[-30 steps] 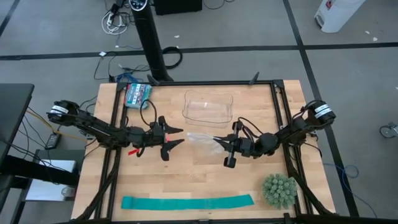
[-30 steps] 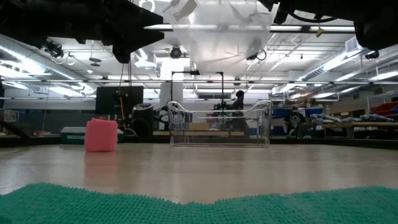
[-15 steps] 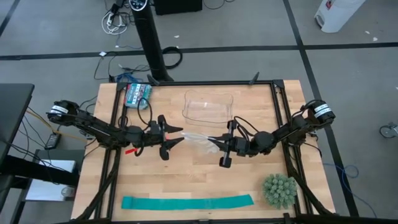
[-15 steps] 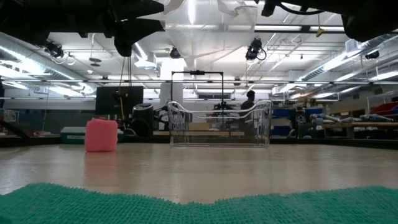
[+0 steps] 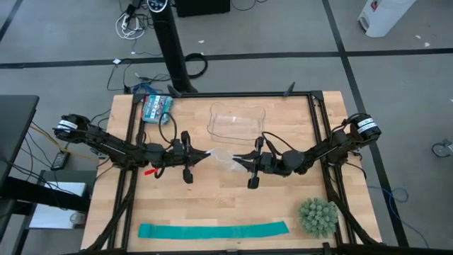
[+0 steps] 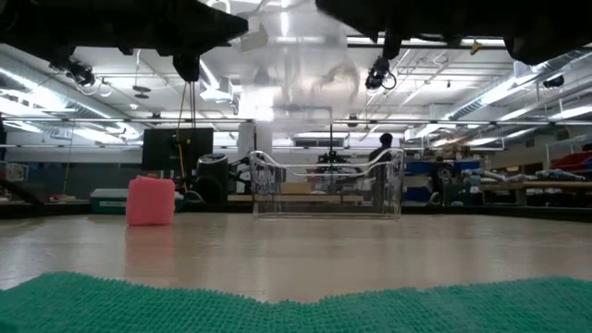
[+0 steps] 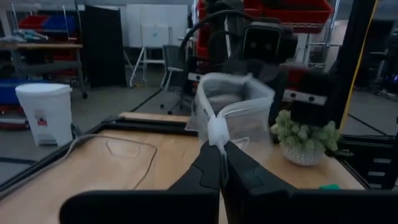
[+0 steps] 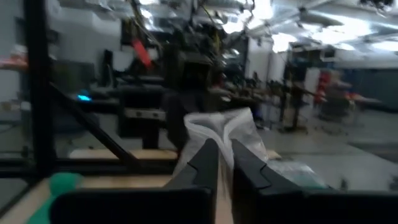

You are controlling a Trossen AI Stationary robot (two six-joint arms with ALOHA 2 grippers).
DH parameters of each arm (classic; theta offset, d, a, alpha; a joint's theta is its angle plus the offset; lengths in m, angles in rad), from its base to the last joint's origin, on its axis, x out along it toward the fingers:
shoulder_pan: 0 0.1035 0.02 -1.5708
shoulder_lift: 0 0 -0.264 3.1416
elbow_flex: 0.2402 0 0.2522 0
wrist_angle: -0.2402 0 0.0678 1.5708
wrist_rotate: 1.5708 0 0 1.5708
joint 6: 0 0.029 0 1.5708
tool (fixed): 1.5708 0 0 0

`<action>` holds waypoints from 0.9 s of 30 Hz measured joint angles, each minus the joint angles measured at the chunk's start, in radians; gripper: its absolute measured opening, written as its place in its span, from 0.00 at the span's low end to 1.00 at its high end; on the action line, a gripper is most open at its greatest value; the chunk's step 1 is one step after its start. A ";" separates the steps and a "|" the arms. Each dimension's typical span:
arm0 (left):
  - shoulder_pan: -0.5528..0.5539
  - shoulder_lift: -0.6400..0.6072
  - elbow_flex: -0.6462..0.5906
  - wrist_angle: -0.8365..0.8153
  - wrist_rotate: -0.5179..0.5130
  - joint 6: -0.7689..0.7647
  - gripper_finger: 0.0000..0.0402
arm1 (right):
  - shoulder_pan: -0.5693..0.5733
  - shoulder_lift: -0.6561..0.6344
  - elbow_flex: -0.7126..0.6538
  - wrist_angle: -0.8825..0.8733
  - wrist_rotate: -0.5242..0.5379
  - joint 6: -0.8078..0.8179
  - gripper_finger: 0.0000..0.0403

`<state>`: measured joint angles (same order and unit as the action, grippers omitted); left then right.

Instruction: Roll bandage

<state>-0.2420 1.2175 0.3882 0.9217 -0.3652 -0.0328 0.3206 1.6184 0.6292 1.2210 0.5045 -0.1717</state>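
A small pink-red block stands on the table at the left; from above only a red bit (image 5: 151, 171) shows beside my left arm. A clear plastic bag (image 5: 223, 157) hangs between my two grippers, well above the table (image 6: 296, 65). My left gripper (image 5: 205, 154) is shut on the bag's left side. My right gripper (image 5: 237, 160) is closed on its right side. Both point about level at each other. My left gripper pinches a bunched edge of the bag (image 7: 216, 132) between its two fingertips, coming level from the table's left. The bag stands beyond the fingertips, clear of the table. My right gripper has a crumpled edge of the bag (image 8: 219, 135) between its fingertips, coming about level from the table's right; the bag is clear of the table.
A clear plastic bin (image 5: 236, 121) stands behind the bag at the far middle. The bandage, a teal-green strip (image 5: 212, 230), lies along the near edge. A green spiky ball (image 5: 317, 217) sits at the near right, a teal box (image 5: 156, 108) at the far left.
My left gripper has shut on the bag's left edge. My right gripper has moved toward the table's left with the bag, which is now bunched shorter between the two grippers.
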 joint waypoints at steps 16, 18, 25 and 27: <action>0.027 -0.068 0.122 -0.451 0.010 -0.078 0.01 | 0.084 -0.256 -0.001 -0.498 0.305 0.198 0.41; 0.027 -0.068 0.175 -0.573 0.010 -0.075 0.01 | 0.082 -0.277 -0.001 -0.545 0.289 0.229 0.41; 0.017 -0.068 0.323 -0.972 0.019 -0.077 0.01 | 0.038 -0.258 -0.001 -0.597 0.130 0.310 0.40; 0.007 -0.068 0.350 -1.034 0.047 -0.085 0.01 | 0.017 -0.230 0.007 -0.605 0.089 0.330 0.40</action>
<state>-0.2354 1.1492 0.7380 -0.1118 -0.3184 -0.1181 0.3378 1.3881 0.6367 0.6165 0.5939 0.1581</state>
